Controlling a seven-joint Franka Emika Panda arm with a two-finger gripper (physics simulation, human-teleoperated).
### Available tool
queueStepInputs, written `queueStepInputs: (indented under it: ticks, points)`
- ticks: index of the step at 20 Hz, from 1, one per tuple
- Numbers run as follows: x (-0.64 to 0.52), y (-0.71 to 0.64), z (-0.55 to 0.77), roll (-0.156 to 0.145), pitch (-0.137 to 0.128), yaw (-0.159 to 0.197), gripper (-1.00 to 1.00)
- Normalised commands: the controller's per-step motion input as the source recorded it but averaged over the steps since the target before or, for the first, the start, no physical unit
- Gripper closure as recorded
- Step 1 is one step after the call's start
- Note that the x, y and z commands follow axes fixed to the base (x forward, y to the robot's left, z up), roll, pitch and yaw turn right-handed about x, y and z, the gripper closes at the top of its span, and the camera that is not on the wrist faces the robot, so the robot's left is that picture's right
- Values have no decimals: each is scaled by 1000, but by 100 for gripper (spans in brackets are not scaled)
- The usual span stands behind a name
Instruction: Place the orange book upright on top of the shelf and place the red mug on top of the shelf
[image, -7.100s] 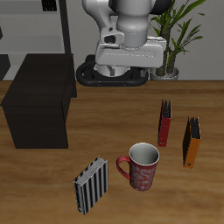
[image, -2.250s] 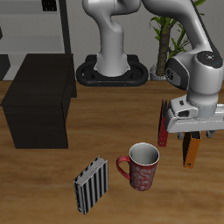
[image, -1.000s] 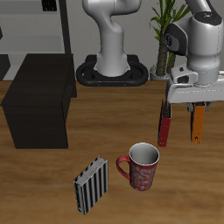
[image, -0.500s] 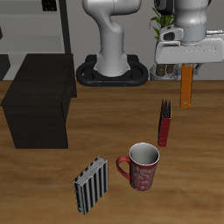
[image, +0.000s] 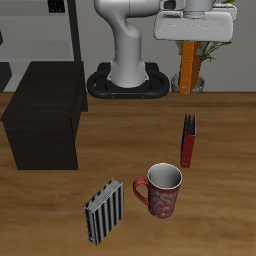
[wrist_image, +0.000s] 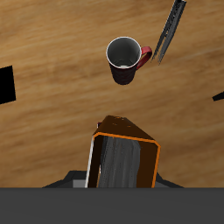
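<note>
While the gripper (image: 188, 42) hangs high above the table (image: 120, 140), its two fingers pinch the top of the orange book (image: 187, 68). The book hangs straight down below the fingers, so its long side runs up and down. It touches nothing but the fingers. In the wrist view the orange book (wrist_image: 125, 161) fills the space right under the gripper, with its dark grey page edge facing the camera.

The shelf (image: 44, 115) is what the next move depends on. It sits well apart from the fingers, far off to one side and much lower, and a little nearer the table's front edge. Its flat black top is bare. To get there, the book would have to travel sideways across the table and then come down with its short bottom edge first. Because it already hangs upright, it likely needs no turning, only a gentle landing so that it does not tip over.

The red mug (image: 160, 191) stands on the table well below the fingers and nearer the front edge, mouth up. In the wrist view the red mug (wrist_image: 125, 59) has its handle sticking out to the side. It waits for its turn.

A dark red book (image: 188, 140) stands almost under the fingers. A striped book (image: 102, 211) stands beside the mug.

No words, brands or labels can be read on anything.
</note>
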Motion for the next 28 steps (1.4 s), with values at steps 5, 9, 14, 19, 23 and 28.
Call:
queueStepInputs:
  ticks: [5,9,14,19,23,28]
  points:
    - [-267,-765,310,-54,-66,0,100]
    - [-141,-767,190,-63,-6,-51,100]
    - [-108,-690,35,-63,7,-66,100]
    - [-203,-408,47,-20,-11,-34,100]
    - [-261,-605,91,-25,-6,-76,100]
    - [-159,-541,53,-21,-15,-111,100]
